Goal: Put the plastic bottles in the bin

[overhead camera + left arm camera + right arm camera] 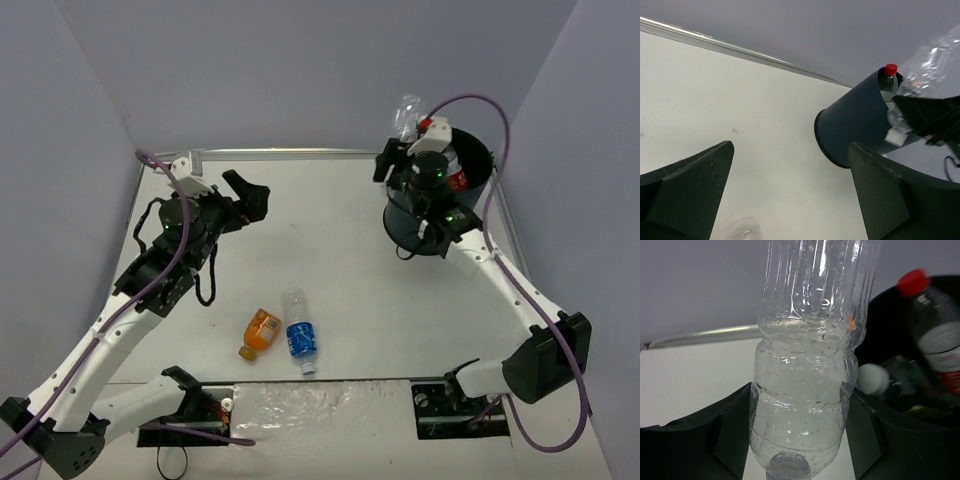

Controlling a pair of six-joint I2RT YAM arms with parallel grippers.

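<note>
- Right gripper [801, 410], fingers pinching the large clear bottle [807, 355]: we carry it raised at the rim of the bin [415, 228], not yet placed for a drop inside.
- Red-labelled bottle [452, 170] stands in the bin (cap above the rim).
- Left gripper [791, 152], fingers spread and empty, hangs above the table [350, 260].
- Orange-filled bottle [261, 333] and blue-labelled bottle [300, 338] lie side by side, well apart from the bin; we judge them next.

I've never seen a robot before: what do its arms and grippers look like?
The left arm and right arm have slim white links, black joints, green lights. A purple cable loops along each. The left gripper and right gripper are black with broad wedge-shaped fingers.
</note>
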